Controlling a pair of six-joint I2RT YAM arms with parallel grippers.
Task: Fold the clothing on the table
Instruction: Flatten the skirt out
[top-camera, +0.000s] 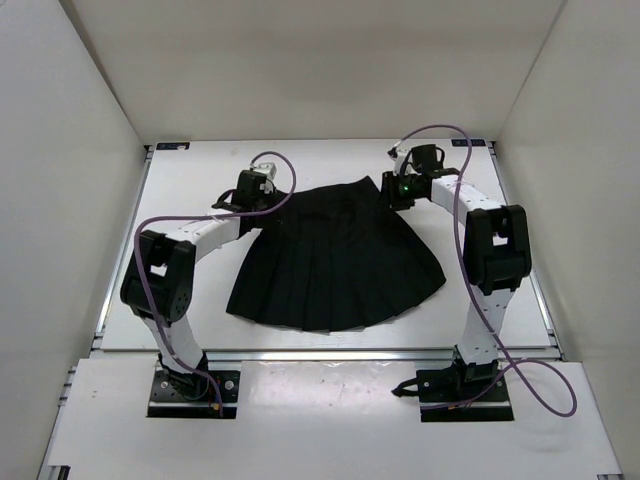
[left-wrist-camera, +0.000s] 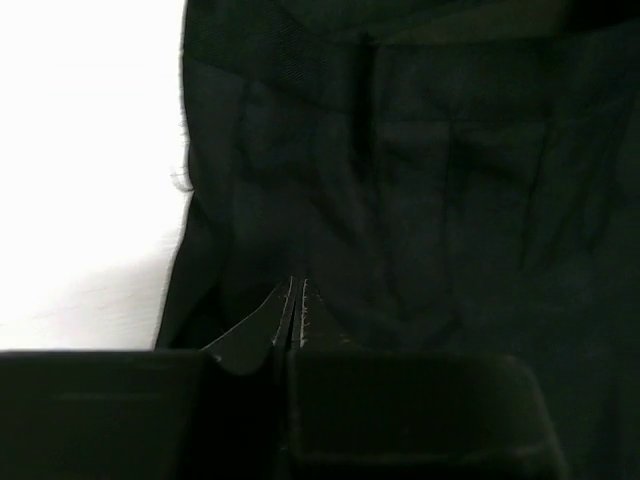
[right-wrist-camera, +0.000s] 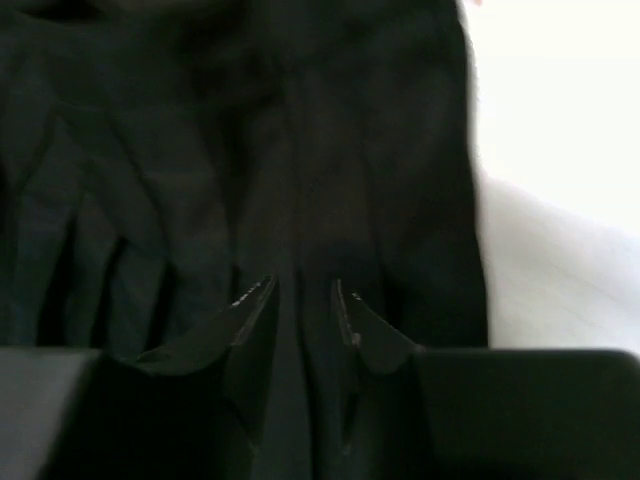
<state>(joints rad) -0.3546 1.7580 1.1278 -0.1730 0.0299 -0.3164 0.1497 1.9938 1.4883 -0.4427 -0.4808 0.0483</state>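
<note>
Now at the far waistband corners of the skirt (top-camera: 335, 260), spread flat mid-tabletop (top-camera: 320, 160).
At the left corner, clamped by the left hand (left-wrist-camera: 292, 300), seemingly on a thin fold. At the right corner, straddled by the right hand (right-wrist-camera: 300, 295), parted narrowly, nothing visibly gripped. Lying waist far, hem near, equally close to both hands; probably calling for a pull toward the near edge.

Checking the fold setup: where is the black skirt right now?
In the top view the black skirt lies spread at the middle of the table, its waistband far, between the left gripper and right gripper, its hem toward the near edge.
</note>
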